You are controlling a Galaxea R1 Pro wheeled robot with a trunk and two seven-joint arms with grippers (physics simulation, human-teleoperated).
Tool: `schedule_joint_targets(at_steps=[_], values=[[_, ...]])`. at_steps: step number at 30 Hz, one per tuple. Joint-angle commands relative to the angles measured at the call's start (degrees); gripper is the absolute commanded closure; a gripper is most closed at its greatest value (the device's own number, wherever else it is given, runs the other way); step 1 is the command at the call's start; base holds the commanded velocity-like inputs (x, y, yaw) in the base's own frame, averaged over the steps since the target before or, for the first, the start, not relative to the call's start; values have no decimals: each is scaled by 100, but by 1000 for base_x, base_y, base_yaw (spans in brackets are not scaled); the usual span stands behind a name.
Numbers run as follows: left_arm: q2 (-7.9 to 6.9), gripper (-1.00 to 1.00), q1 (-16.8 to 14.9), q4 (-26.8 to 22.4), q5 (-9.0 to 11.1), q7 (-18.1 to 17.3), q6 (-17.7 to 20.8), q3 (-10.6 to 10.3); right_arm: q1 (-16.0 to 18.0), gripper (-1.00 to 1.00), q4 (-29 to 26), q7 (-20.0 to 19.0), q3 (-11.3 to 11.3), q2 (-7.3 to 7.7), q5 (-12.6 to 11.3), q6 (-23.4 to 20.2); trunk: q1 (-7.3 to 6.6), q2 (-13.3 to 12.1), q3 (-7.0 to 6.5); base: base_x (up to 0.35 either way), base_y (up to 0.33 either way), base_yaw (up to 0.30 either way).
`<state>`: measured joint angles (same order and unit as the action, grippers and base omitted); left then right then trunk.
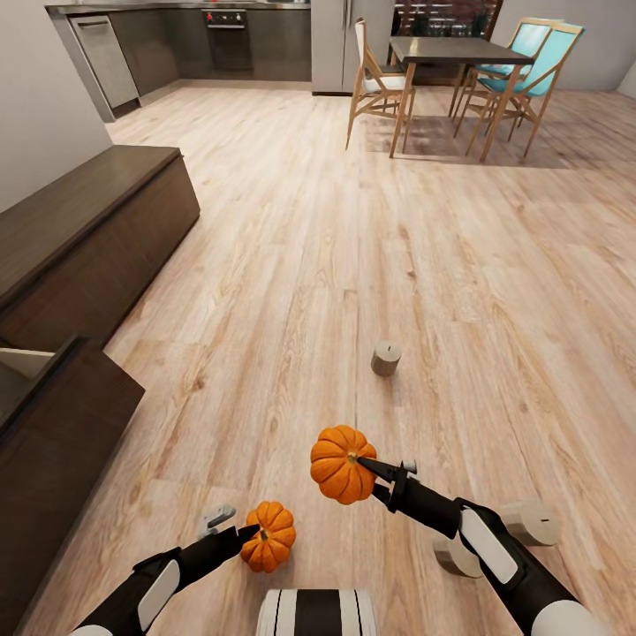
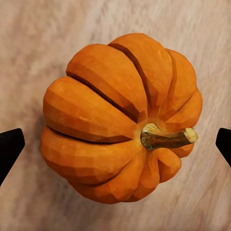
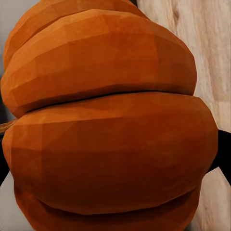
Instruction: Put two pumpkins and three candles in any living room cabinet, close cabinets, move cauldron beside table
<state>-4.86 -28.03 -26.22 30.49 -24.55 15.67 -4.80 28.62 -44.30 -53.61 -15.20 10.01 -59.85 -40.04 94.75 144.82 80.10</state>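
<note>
Two orange ribbed pumpkins show in the head view. My right gripper (image 1: 382, 468) is shut on one pumpkin (image 1: 341, 464) and holds it off the floor; it looms large in the right wrist view (image 3: 110, 125). The other pumpkin (image 1: 269, 536) lies on the wood floor, stem sideways (image 2: 168, 137). My left gripper (image 1: 237, 523) is open around it, one black fingertip (image 2: 9, 147) on each side and both clear of it. One grey-brown candle (image 1: 385, 359) stands on the floor ahead. Two more candles (image 1: 530, 521) (image 1: 455, 556) sit beside my right arm. The dark-brown cabinet (image 1: 97, 230) runs along the left.
The cabinet's near drawer (image 1: 22, 367) stands open with a pale interior, jutting into the floor at the left. A dining table (image 1: 459, 49) with wooden chairs (image 1: 375, 79) stands far back right. Grey kitchen cupboards (image 1: 177, 40) line the back wall.
</note>
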Motion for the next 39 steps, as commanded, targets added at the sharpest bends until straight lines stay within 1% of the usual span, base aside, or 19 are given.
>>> schedule_joint_targets(at_steps=[1,10,15,22,39], values=[[-6,-100,-1,-6,61,8,33,-30,3,100,0,10,-18,4,-53,-39,-1,1,4,0,0,0],[-23,-100,-1,-6,109,12,26,-22,3,100,0,9,-18,2,-53,-39,-1,1,4,-41,-15,0],[-24,-100,-1,-6,91,12,28,-21,3,100,0,9,-23,1,-53,-39,-1,1,4,-2,-1,0],[-24,-100,-1,-6,96,12,32,-21,3,100,-7,2,-27,1,-53,-39,-1,1,4,0,-106,0],[-32,-100,-1,-6,119,19,33,-13,3,100,-7,0,-27,1,-53,-39,-1,1,4,4,-3,0]])
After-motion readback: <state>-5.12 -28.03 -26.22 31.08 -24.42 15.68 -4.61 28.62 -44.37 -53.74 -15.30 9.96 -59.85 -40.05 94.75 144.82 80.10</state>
